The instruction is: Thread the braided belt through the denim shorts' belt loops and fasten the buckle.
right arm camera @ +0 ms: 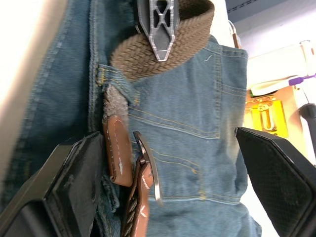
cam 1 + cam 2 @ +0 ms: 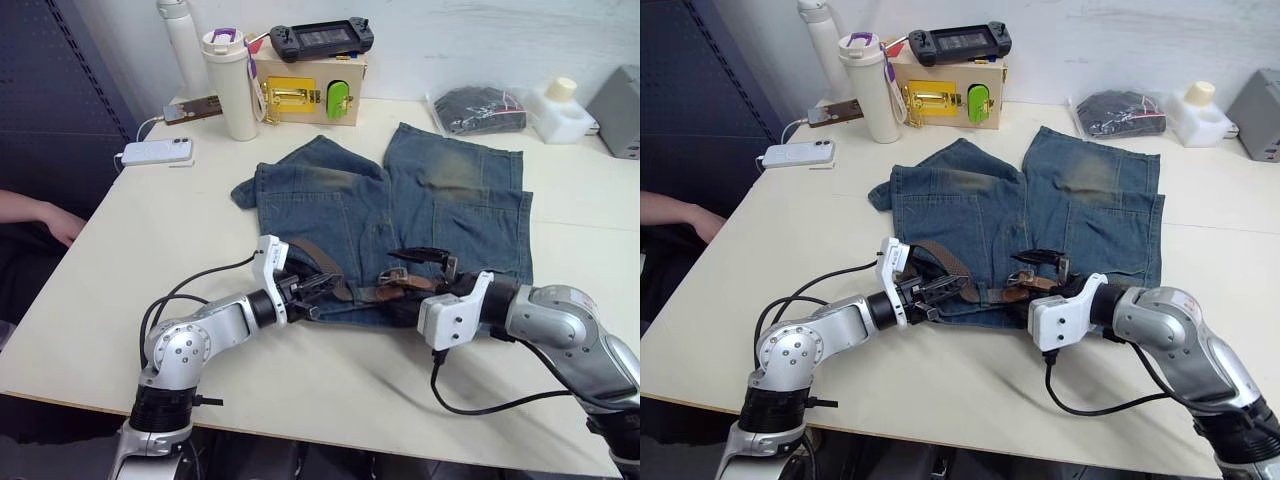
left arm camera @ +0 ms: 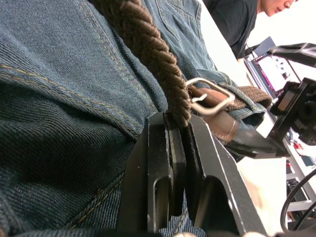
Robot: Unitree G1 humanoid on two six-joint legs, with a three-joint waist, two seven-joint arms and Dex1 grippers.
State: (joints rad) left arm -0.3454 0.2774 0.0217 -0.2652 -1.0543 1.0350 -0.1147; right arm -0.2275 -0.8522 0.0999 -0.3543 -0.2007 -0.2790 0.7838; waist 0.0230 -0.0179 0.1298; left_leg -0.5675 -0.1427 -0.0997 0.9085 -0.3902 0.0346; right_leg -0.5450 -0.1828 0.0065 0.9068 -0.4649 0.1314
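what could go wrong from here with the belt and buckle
The left gripper pinches only the edge of the braided belt, so a pull might slip it free. The right gripper is open around the buckle and a belt loop; closing could catch denim shorts fabric instead.

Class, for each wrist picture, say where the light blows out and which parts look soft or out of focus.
Left wrist view: the braided belt and buckle are sharp, while the background beyond the table's edge is washed out and soft. Right wrist view: glare whitens one side beside the denim shorts, and the near pincer fingers look soft.
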